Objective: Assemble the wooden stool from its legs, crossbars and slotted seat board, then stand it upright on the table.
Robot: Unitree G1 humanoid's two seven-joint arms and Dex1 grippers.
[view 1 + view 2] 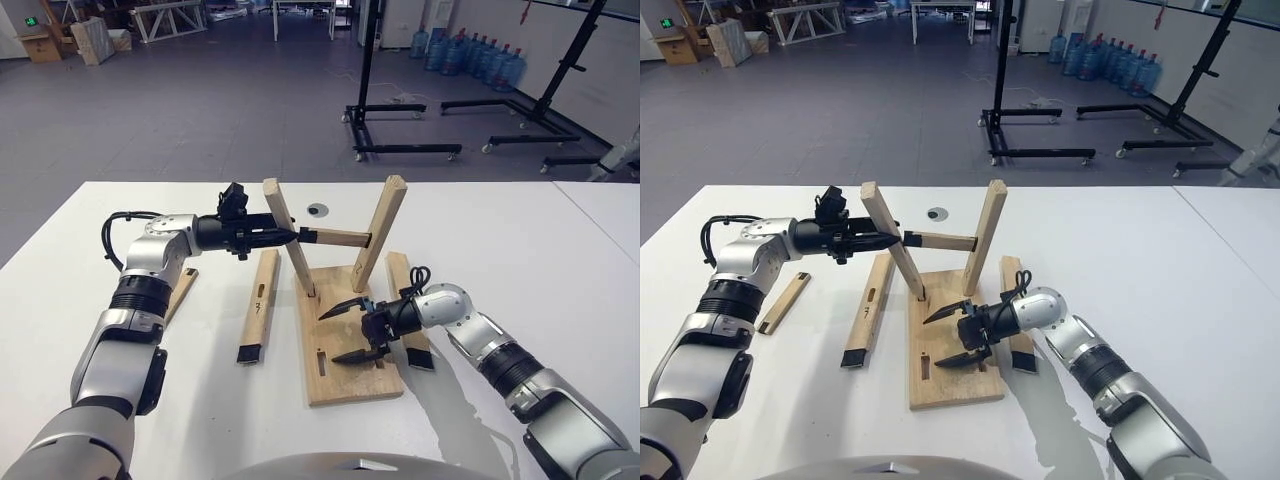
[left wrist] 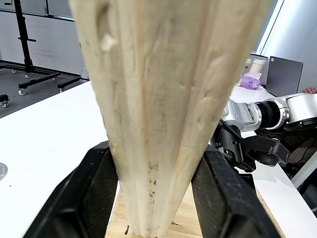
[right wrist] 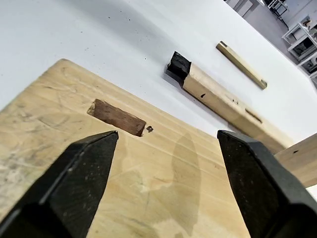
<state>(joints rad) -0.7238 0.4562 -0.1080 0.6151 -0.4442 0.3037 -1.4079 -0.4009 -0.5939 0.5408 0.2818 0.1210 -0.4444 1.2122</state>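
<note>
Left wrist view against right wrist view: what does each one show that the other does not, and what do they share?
Left wrist view adds: the left tool shut on a leg. Right wrist view adds: an empty slot, a loose leg lying on the table, and a thin crossbar beyond it. Shared: the board, the table, and the open right tool.

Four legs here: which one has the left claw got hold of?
The left standing leg, slotted in the seat board: the left claw clamps it beside the crossbar. The right standing leg is ungripped; two lying legs rest flat on the table.
</note>
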